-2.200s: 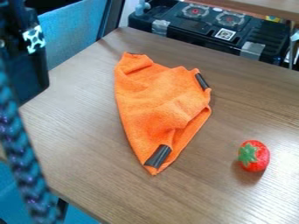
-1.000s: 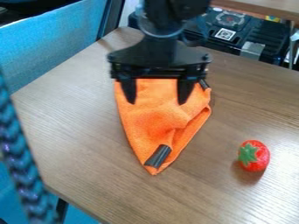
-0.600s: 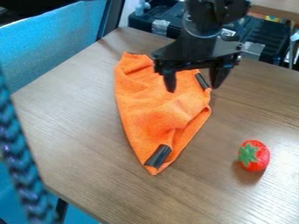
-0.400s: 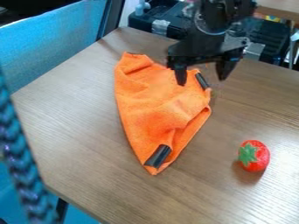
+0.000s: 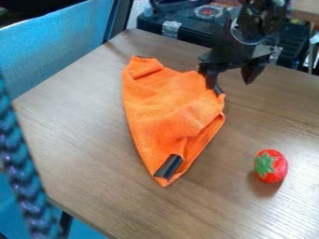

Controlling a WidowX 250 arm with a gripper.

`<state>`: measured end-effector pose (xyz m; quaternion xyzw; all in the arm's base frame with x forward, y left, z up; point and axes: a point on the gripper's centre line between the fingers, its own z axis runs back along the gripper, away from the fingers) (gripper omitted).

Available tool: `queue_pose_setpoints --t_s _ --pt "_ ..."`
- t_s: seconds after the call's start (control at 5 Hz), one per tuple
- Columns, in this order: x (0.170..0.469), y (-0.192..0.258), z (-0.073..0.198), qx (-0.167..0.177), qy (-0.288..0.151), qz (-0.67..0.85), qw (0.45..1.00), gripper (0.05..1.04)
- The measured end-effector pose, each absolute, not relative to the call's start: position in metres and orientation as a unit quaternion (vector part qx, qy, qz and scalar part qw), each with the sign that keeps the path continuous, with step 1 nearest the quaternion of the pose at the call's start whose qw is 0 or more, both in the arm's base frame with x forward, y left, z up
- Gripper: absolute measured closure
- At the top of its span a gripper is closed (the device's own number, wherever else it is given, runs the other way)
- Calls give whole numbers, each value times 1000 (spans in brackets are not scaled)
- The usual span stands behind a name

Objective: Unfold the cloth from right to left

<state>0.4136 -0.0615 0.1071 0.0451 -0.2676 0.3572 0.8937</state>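
Claw (image 5: pixel 231 84) open wide, nothing between the fingers. One finger sits over the dark strip at the cloth's upper-right edge; can't tell if it touches. Cloth (image 5: pixel 162 102) mid-table, bunched, long axis near vertical in view, narrow end pointing down, slightly right. Vs 0.4 s ago: claw has shifted right in view, cloth same spot, same shape.

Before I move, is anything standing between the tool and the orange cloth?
Nothing visible stands between the tool and the orange cloth; the tool, open, overlaps the cloth's upper right edge in the view. The toy strawberry sits off to the lower right, outside that path.
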Motion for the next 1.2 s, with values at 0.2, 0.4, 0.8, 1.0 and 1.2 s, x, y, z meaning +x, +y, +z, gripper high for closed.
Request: queue_pose_setpoints --t_s 0.2,0.4,0.8,1.0,1.2 --pt "425 -60 97 62 -271 366 888 84" --pt "435 -56 86 84 -278 383 877 84" --pt "444 -54 78 98 -285 377 876 84" --pt "443 -52 71 108 -276 371 880 84" --pt "444 -46 70 113 -278 373 878 90"
